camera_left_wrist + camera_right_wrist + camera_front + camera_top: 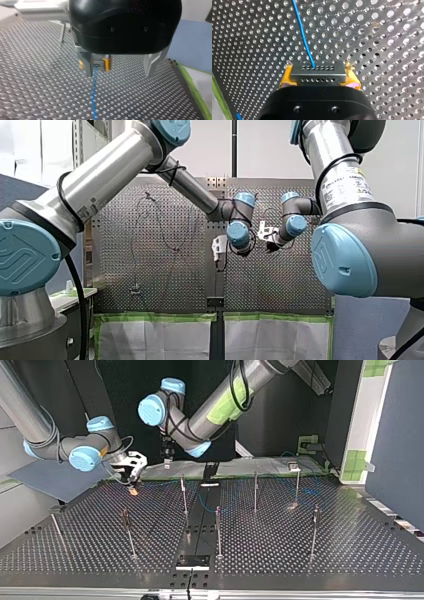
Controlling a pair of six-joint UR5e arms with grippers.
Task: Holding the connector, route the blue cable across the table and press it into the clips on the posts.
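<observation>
In the right wrist view a grey connector (318,68) with rows of small holes sits between yellow pads (285,78); my right gripper (318,73) is shut on it. The blue cable (302,35) leaves the connector and runs away over the perforated table (382,45). My left gripper (120,72) hovers well above the table, its metal fingers (151,64) wide apart with nothing between them. The cable (94,95) lies on the table below one left finger, and the right gripper's yellow pads (107,63) show just beyond. In the top view both grippers (131,476) (167,460) are at the table's far side.
Several thin upright posts stand on the table in the top view, among them one (184,494) close to the grippers, one (255,491) to its right and one (218,530) nearer the camera. Green tape (193,92) edges the table beside my left gripper.
</observation>
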